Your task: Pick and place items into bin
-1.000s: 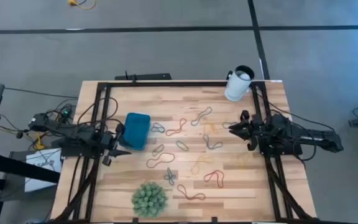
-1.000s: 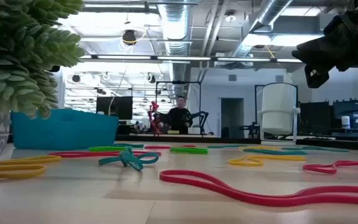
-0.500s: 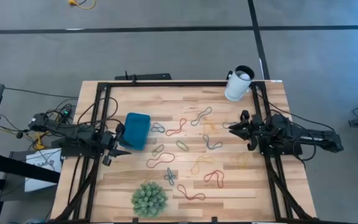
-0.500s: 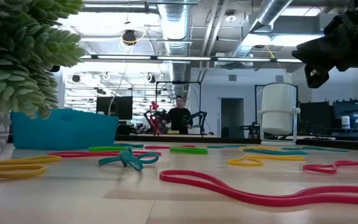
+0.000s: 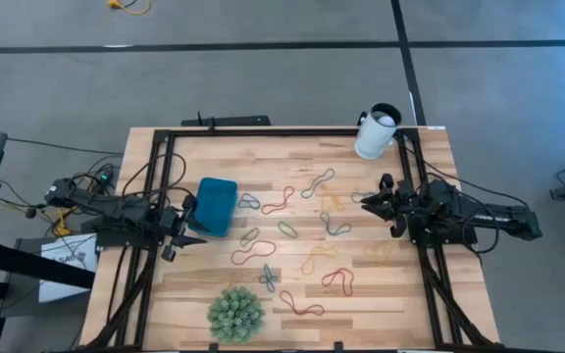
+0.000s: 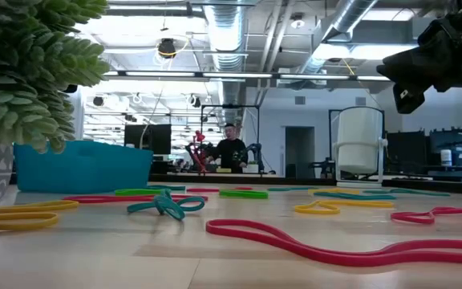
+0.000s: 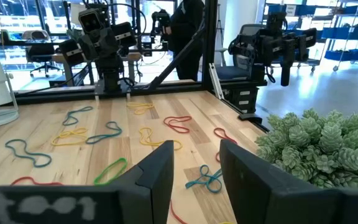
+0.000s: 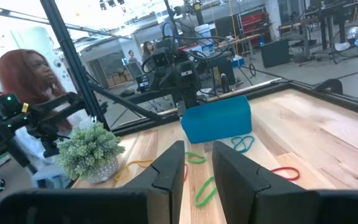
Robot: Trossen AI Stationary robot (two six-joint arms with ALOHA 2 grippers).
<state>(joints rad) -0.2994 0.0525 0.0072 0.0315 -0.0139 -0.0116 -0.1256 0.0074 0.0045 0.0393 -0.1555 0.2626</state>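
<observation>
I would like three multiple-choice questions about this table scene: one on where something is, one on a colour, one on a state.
1. Where does the white cup stand?
A. At the table's far edge, nearer the right arm
B. Beside the spiky plant
C. Inside the bin

2. What colour is the bin?
A. Red
B. Teal-blue
C. Yellow

3. How are the left gripper and its jaws?
A. Shut on a band
B. Holding the cup
C. Open and holding nothing

Answers:
1 A: the high view shows the cup at the far edge, above the right gripper.
2 B: the tray is teal-blue in the high and right wrist views.
3 C: the left wrist view shows a clear gap between the jaws with only table and rubber bands beyond.
</observation>
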